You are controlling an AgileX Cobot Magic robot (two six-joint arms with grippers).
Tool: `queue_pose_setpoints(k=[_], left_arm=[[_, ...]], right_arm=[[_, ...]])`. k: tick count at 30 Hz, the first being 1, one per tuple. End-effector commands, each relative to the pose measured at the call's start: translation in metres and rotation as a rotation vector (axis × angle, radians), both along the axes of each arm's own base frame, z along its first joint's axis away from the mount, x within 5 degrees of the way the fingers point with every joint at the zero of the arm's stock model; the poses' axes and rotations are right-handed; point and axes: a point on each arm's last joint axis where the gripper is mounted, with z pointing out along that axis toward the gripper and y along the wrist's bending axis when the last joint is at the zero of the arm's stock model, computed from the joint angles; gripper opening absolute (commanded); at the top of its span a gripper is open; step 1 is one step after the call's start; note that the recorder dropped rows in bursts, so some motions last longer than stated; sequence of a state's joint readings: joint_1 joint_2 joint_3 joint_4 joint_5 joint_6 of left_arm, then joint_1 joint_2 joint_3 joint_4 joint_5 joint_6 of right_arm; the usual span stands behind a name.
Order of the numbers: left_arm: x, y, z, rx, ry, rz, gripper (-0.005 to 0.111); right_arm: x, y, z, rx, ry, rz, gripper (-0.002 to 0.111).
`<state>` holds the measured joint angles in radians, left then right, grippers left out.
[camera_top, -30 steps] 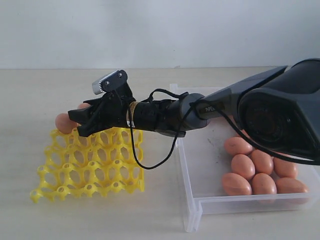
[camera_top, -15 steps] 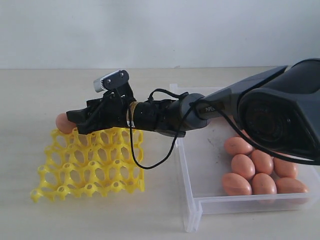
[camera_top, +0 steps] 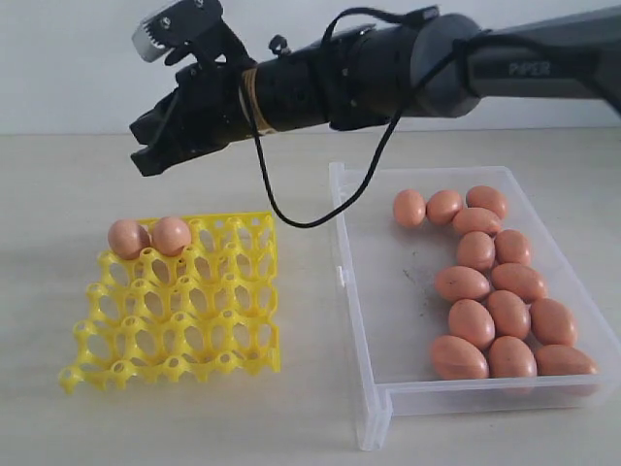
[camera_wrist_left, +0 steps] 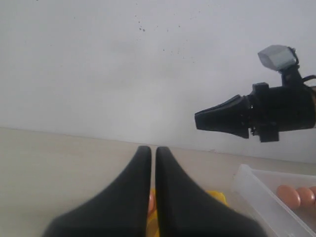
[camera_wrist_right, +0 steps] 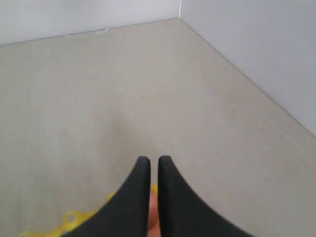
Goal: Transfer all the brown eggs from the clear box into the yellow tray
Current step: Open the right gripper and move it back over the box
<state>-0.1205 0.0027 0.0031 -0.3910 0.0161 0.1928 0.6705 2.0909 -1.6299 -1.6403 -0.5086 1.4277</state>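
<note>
Exterior view: two smooth brown eggs sit in yellow tray.

I am seeing a pale beige tabletop filling the lower part of the exterior frame, with a plain white wall running across the top behind it. The left wrist view is showing small dark specks dotting the wall, and in the right wrist view two wall faces are meeting at a corner.

- The bench is pale beige, plain and matte.
- The yellow tray lies flat on its left part.
- The clear box lies flat just to the right of the tray, a narrow strip of bench between them.
</note>
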Motion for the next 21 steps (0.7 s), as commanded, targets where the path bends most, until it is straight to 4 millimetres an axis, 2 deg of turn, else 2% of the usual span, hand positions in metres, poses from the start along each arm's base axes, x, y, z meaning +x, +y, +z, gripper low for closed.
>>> queue_pose_setpoints(k=[1, 4, 9, 19, 21], left_arm=[[0.0, 0.0, 0.003, -0.019, -0.018, -0.001, 0.004], [0.0, 0.0, 0.003, -0.019, -0.018, -0.001, 0.004], [0.0, 0.0, 0.003, -0.019, -0.018, -0.001, 0.004], [0.0, 0.0, 0.003, -0.019, -0.018, -0.001, 0.004], [0.0, 0.0, 0.003, -0.019, -0.018, -0.001, 0.004]], right_arm=[[-0.008, -0.017, 0.02, -0.014, 0.026, -0.041, 0.0], [-0.013, -0.03, 0.021, -0.042, 0.008, -0.13, 0.0], [-0.022, -0.064, 0.011, -0.147, -0.043, -0.35, 0.0], [-0.051, -0.149, -0.009, -0.402, -0.182, -0.8, 0.0], [-0.053, -0.166, -0.014, -0.421, -0.129, -0.863, 0.0]])
